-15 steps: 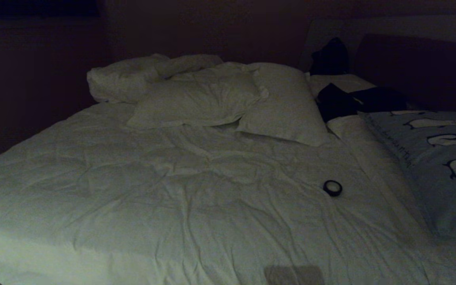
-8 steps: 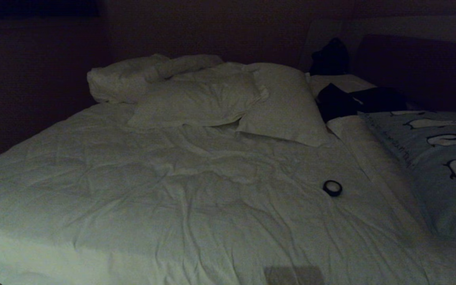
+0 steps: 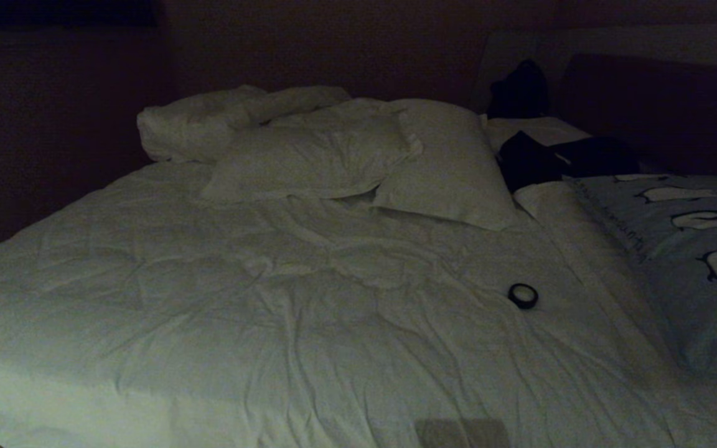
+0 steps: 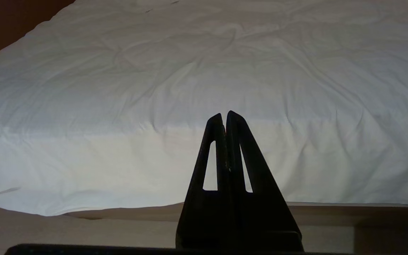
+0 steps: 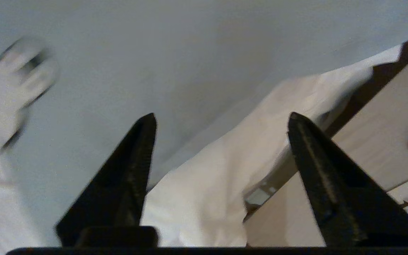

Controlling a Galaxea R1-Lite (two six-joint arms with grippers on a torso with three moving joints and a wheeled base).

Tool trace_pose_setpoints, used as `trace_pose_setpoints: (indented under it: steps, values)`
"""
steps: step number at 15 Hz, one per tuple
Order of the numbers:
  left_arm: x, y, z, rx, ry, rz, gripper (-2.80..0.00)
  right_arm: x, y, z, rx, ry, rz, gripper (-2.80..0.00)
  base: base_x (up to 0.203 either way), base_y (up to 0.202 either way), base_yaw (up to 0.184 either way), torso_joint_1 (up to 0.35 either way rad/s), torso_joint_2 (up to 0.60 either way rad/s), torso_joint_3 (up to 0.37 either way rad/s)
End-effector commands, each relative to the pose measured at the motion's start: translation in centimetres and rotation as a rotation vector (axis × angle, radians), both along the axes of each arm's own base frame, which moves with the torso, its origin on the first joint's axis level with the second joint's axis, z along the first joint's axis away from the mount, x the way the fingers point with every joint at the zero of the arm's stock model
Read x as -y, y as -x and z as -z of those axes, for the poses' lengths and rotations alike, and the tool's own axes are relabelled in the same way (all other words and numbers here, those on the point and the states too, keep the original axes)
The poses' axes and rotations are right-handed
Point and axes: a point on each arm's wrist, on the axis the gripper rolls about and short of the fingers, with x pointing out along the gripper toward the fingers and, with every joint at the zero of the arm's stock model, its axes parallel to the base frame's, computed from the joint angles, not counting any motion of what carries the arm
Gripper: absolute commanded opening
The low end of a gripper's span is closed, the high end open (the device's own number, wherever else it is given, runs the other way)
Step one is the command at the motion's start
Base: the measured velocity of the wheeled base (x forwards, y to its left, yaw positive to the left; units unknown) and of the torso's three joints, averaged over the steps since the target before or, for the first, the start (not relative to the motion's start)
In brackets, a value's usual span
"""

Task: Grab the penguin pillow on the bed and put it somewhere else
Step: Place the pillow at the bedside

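Lying at the right side of the bed [image 3: 309,323], the penguin pillow [image 3: 701,261] is seen flat on the rumpled white duvet, its lettered edge turned toward the middle. Two white pillows [image 3: 358,162] are stacked near the dark headboard [image 3: 663,106], with dark clothing [image 3: 551,158] just beside them. A small black ring [image 3: 523,295] is seen on the duvet, apart from the penguin pillow. In the right wrist view, the right hand [image 5: 221,118] is held wide open and empty, close over the blue-grey pillow fabric at the bed's edge. The left hand [image 4: 224,115] is kept shut and empty, parked before the bed's near edge.
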Motion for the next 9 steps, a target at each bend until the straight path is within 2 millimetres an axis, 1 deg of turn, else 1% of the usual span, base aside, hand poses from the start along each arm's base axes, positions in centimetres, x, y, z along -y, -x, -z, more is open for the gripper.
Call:
trace_pose_setpoints:
  steps: [1, 3, 5, 7, 9]
  values:
    - [0.0, 0.0, 0.0, 0.001, -0.001, 0.001, -2.8, 3.9, 0.2, 2.1, 0.116, -0.125, -0.084, 0.0, 0.0, 0.0, 0.0, 0.0, 0.0, 0.0]
    - [0.0, 0.0, 0.1, -0.001, -0.001, 0.0, -2.8, 5.7, 1.1, 3.0, 0.194, -0.182, -0.115, 0.0, 0.0, 0.0, 0.0, 0.0, 0.0, 0.0]
    - [0.0, 0.0, 0.1, -0.001, -0.001, 0.0, -2.8, 6.1, 1.4, 3.6, 0.228, -0.224, -0.136, 0.0, 0.0, 0.0, 0.0, 0.0, 0.0, 0.0]
    - [0.0, 0.0, 0.0, 0.001, -0.001, 0.0, -2.8, 6.4, 1.3, 4.0, 0.244, -0.247, -0.152, 0.0, 0.0, 0.0, 0.0, 0.0, 0.0, 0.0]
    - [0.0, 0.0, 0.1, -0.001, -0.001, 0.001, -2.8, 6.7, 1.1, 4.3, 0.29, -0.284, -0.205, 0.0, 0.0, 0.0, 0.0, 0.0, 0.0, 0.0]
